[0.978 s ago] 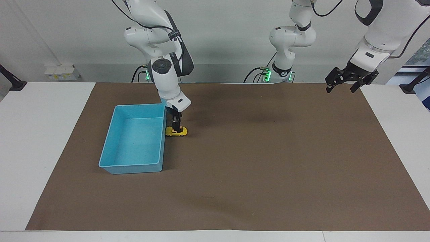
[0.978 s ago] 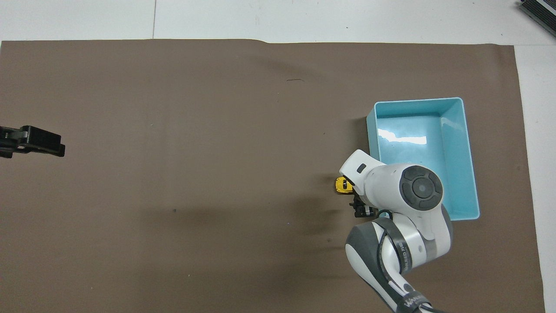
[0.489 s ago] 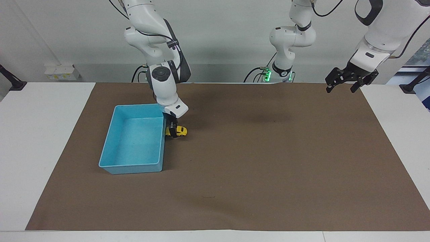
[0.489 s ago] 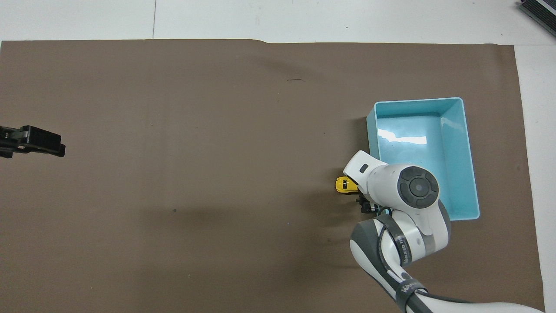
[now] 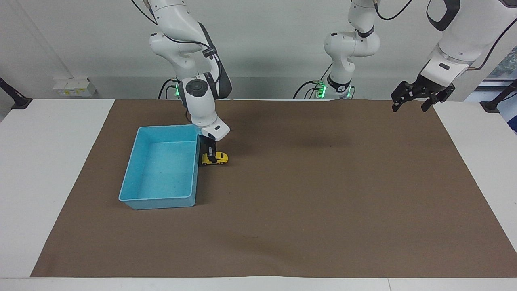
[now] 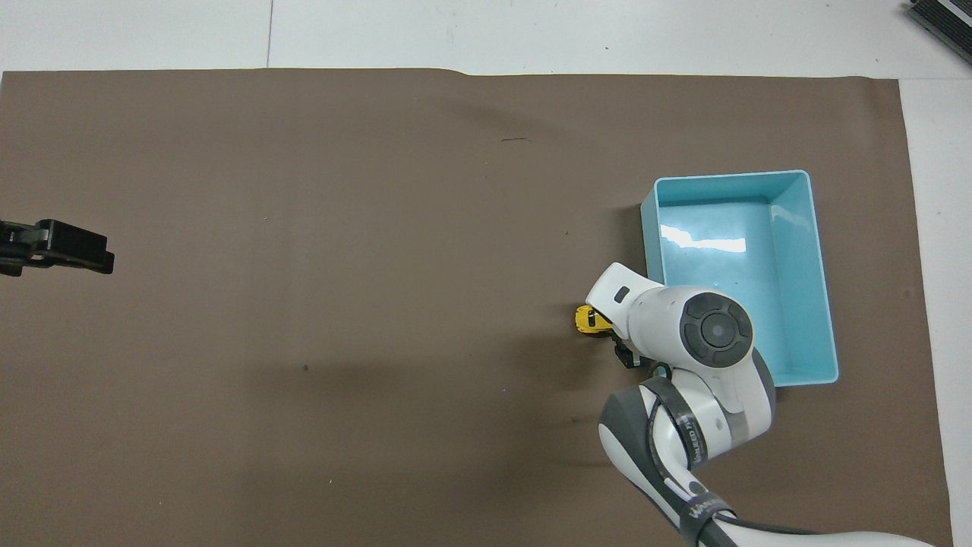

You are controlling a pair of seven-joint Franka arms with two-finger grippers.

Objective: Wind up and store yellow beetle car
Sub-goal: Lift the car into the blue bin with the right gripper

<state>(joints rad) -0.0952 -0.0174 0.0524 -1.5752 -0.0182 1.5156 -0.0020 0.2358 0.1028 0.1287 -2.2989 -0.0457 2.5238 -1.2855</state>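
Item: yellow beetle car, a very small bright yellow toy with dark windows. It stood on the brown mat, just beside the outer long wall of the blue tray, at the end of that wall nearer the robots and on the side toward the left arm's end of the table. In the overhead view only its front part showed, the rest lying under the right arm's wrist.

Right gripper: down at the car, its dark fingers clenched on the car's end nearest the tray. The car's wheels appeared to rest on the mat.

Left gripper: waiting, raised over the middle of the mat's edge at the left arm's end of the table, fingers spread apart and holding nothing. In the overhead view it showed as a dark block at the frame edge.

Blue tray: rectangular, light blue, with nothing inside.

Writing: light lettering ran along the dark band on the right arm's forearm, too small to read. No brand or label could be made out on the car or tray.
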